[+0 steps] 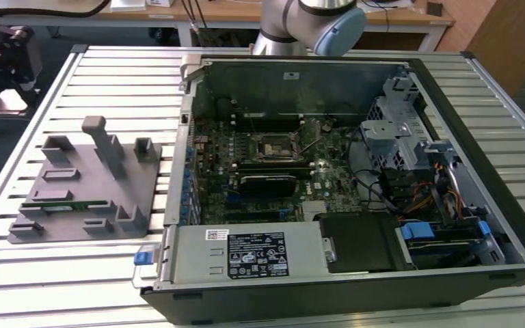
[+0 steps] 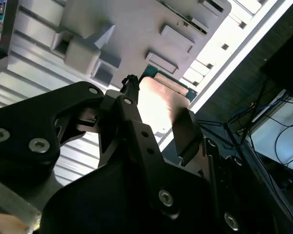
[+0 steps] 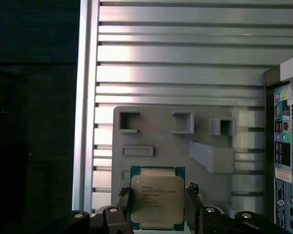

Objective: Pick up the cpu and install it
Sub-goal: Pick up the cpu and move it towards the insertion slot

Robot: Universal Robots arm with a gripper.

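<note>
- In the exterior view the arm (image 1: 310, 24) is cut off by the upper edge, but its gripper with the cpu shows at the upper left.
- In the same view a thin green part (image 1: 73, 203) lies in the grey holder (image 1: 89, 184), but it is too small to tell what it is.
- In the first wrist view the picture's edge cuts the hand (image 3: 157, 192) just behind its fingers (image 3: 125, 207).
- The fingers cover two opposite side edges of the cpu (image 3: 156, 199), and its near edge is just inside the picture.
- The cpu hides a part of the grey holder behind it.
- The computer case (image 3: 285, 146) is cut by the picture's edge.
- In the second wrist view strong glare washes out the cpu's top, and one finger hides a corner of it.
</note>
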